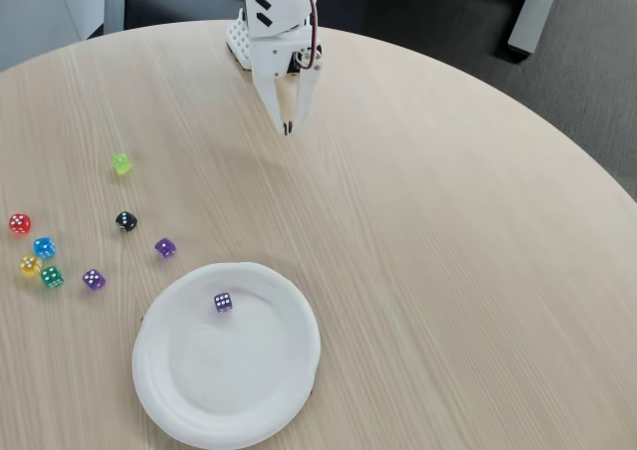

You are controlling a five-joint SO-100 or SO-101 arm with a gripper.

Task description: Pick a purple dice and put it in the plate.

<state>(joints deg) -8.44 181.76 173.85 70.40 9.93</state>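
Nearest the camera in the fixed view, the white paper plate [227,355] is seen on the pale wood-grain desk [448,271], at the lower left. One purple dice [223,302] lies inside the plate, near its far rim, with white pips showing. Just beyond the plate, to the left, a second purple dice [94,280] and a third purple dice [165,248] rest on the desk, apart from each other. A green die [52,278], a yellow die [30,265] and a blue die [44,247] are clustered near the left edge, with a red die [19,223] just beyond them. A black die [126,221] sits between this cluster and the third purple dice. Farther off, a lime die [121,163] lies alone. At the far side of the desk, the white arm's gripper [287,127] is pointed downward, its fingers [281,121] drawn together with nothing held, well apart from every die.
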